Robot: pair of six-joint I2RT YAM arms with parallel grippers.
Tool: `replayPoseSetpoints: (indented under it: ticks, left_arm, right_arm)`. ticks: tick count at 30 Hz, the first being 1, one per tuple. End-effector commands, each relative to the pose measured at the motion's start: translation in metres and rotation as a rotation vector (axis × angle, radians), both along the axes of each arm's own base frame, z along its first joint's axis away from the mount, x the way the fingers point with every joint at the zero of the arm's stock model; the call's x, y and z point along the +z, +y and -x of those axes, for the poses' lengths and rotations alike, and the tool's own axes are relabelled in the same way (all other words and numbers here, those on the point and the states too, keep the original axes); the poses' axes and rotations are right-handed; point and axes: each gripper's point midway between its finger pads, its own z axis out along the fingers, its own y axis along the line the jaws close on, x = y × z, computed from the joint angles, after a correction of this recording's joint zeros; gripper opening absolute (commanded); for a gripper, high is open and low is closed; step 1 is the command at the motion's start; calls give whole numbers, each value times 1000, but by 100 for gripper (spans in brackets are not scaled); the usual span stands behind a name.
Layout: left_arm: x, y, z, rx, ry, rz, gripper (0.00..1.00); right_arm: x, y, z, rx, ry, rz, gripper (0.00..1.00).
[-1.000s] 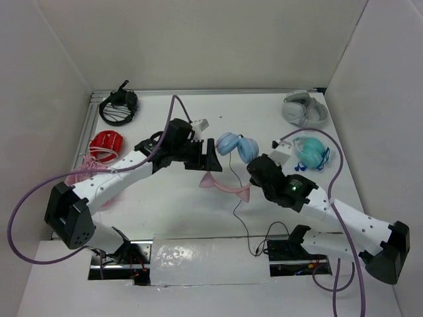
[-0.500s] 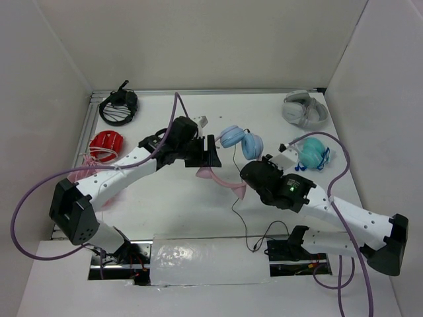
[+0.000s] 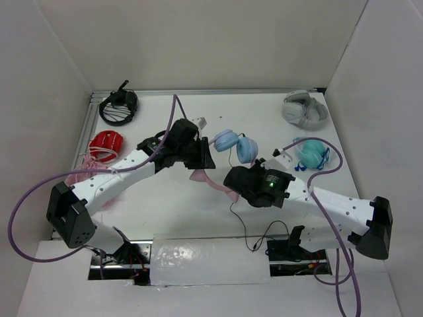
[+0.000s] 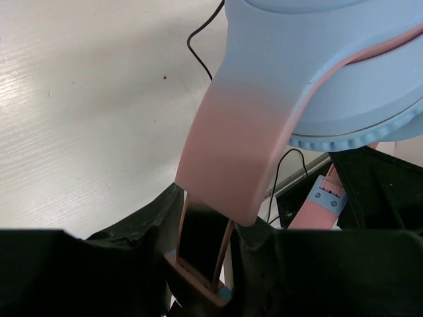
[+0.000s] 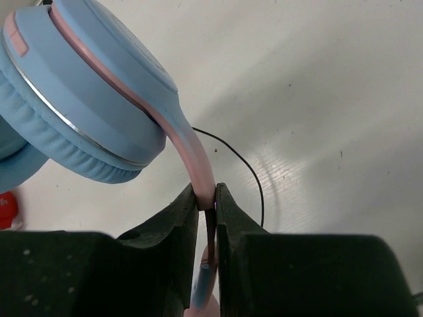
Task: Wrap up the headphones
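Top external view: over on the left, the left gripper [image 3: 200,158] is clenched on the pink headband of the headphones [image 3: 236,145], and the left wrist view confirms it, band wedged between the fingers [image 4: 158,224]. The blue ear cups sit mid-table [image 3: 264,112], between both arms. To the right, the right gripper [image 3: 231,179] pinches the same band just below a cup. The black cable [image 3: 243,224] trails toward the near edge.

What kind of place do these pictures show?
Probably a robot test cell in a lab: a white table enclosed by plain white wall panels, two white robot arms holding pink-banded light-blue headphones, and grey-white over-ear headphones set aside.
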Motion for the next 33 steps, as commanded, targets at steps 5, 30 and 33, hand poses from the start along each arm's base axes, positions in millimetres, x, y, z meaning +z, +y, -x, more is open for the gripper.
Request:
replayPoseSetpoints:
  ticks: [5, 30, 33]
  left_arm:
    - [52, 6, -21, -12, -207, -12, 0]
    - [77, -11, -3, -730, -495, -6, 0]
    - [76, -14, 1, -764, -496, 19, 0]
  right_arm:
    - [56, 30, -15, 170, -190, -74, 81]
    - [139, 24, 19, 1177, -502, 908, 100]
    - [137, 25, 22, 1235, -529, 967, 100]
